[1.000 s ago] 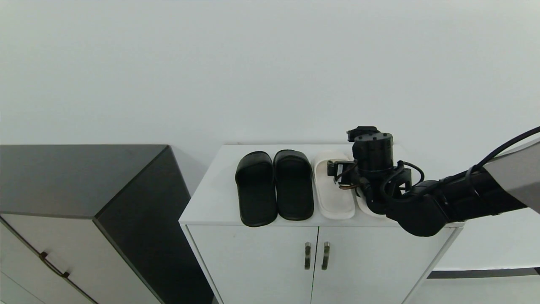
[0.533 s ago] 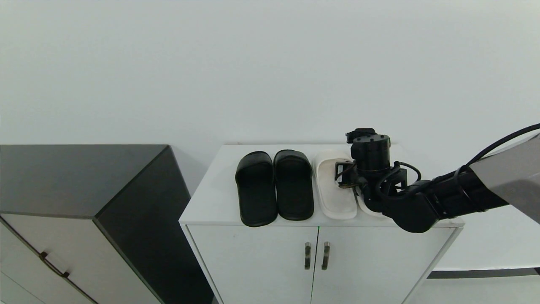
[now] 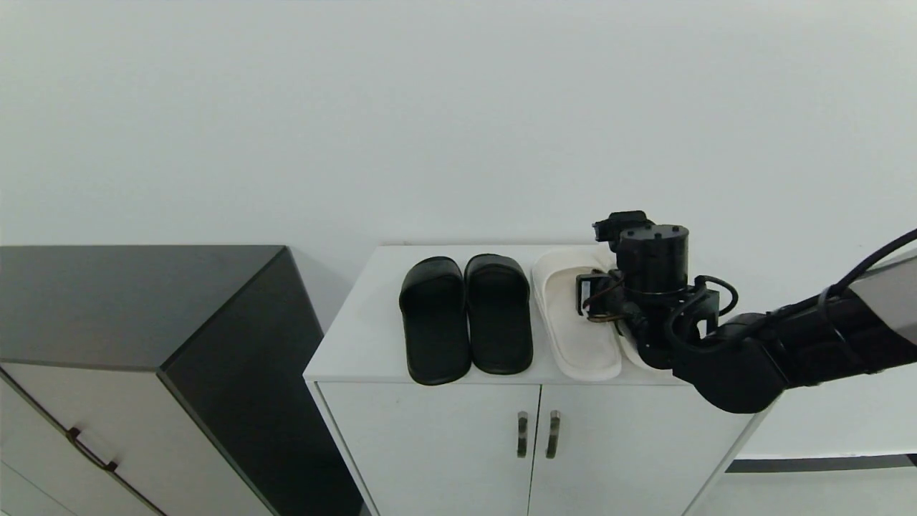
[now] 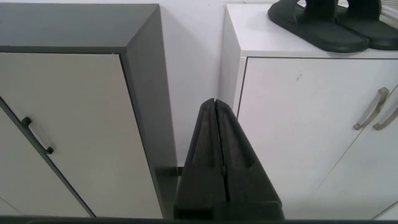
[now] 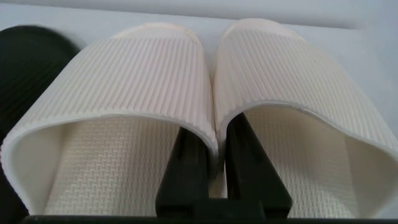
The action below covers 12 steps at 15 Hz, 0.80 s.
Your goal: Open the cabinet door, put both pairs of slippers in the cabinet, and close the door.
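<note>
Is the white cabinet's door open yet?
No, both doors of the white cabinet sit flush and shut, handles side by side, with the black slippers and white slippers on top.

The white slippers (image 5: 149, 81) look like matt foam or soft rubber: the straps are finely ribbed and the footbeds are stamped with a small woven-looking grain. The black slippers (image 3: 433, 322) are smooth and rubbery with a faint sheen. The cabinet (image 3: 430, 444) beneath them is smooth white board, matt, with brushed metal handles (image 3: 522, 433). The unit (image 3: 143, 301) on the left has a dark matt top and side. The left gripper (image 4: 215, 106) has black, matt, finely grained jaws. The right gripper (image 5: 211, 140) has jaws of smooth black plastic.
</note>
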Available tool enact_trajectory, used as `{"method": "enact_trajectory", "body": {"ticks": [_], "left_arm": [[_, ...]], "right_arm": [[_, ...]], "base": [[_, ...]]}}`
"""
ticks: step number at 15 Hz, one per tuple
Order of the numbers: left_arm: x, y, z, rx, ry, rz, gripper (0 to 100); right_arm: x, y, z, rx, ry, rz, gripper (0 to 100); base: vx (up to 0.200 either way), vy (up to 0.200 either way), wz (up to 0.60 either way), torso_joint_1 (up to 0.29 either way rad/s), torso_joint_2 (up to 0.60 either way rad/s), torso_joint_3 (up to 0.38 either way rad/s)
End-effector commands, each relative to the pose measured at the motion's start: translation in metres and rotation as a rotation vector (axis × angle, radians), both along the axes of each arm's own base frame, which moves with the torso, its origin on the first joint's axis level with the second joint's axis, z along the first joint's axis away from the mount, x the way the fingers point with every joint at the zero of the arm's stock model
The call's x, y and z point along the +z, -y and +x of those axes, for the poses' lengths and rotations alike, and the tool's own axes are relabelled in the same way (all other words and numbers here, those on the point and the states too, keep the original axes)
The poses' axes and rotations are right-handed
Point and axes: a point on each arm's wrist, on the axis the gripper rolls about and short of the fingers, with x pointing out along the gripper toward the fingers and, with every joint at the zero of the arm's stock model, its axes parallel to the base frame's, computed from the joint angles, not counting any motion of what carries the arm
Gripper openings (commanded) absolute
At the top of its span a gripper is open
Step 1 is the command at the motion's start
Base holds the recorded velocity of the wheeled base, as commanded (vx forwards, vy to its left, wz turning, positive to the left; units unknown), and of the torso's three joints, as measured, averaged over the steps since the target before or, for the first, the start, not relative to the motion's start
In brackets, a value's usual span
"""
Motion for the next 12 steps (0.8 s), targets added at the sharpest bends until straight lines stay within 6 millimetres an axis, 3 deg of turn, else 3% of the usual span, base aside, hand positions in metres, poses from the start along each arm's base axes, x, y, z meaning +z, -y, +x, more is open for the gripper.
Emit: {"method": "enact_trajectory", "body": {"ticks": [1, 5, 8, 10, 12], "left_arm": [[0.000, 0.000, 0.000, 0.001, -0.001, -0.001, 0], [0.000, 0.000, 0.000, 0.002, -0.001, -0.001, 0], [0.000, 0.000, 0.000, 0.002, 0.000, -0.001, 0], [0.000, 0.000, 0.000, 0.002, -0.001, -0.003, 0], [0.000, 0.000, 0.000, 0.002, 0.000, -0.003, 0]], "right_arm": [[0.024, 0.011, -0.051, 0.094, 0.016, 0.019, 0], [0.038, 0.028, -0.127, 0.315, 0.016, 0.044, 0], [0.045, 0.042, -0.157, 0.444, 0.003, 0.054, 0], [0.048, 0.051, -0.167, 0.511, -0.033, 0.046, 0], [0.044, 0.061, -0.187, 0.664, -0.119, 0.023, 0]], "base": [[0.000, 0.000, 0.00, 0.000, 0.00, 0.000], [0.000, 0.000, 0.00, 0.000, 0.00, 0.000], [0.000, 0.000, 0.00, 0.000, 0.00, 0.000], [0.000, 0.000, 0.00, 0.000, 0.00, 0.000], [0.000, 0.000, 0.00, 0.000, 0.00, 0.000]]}}
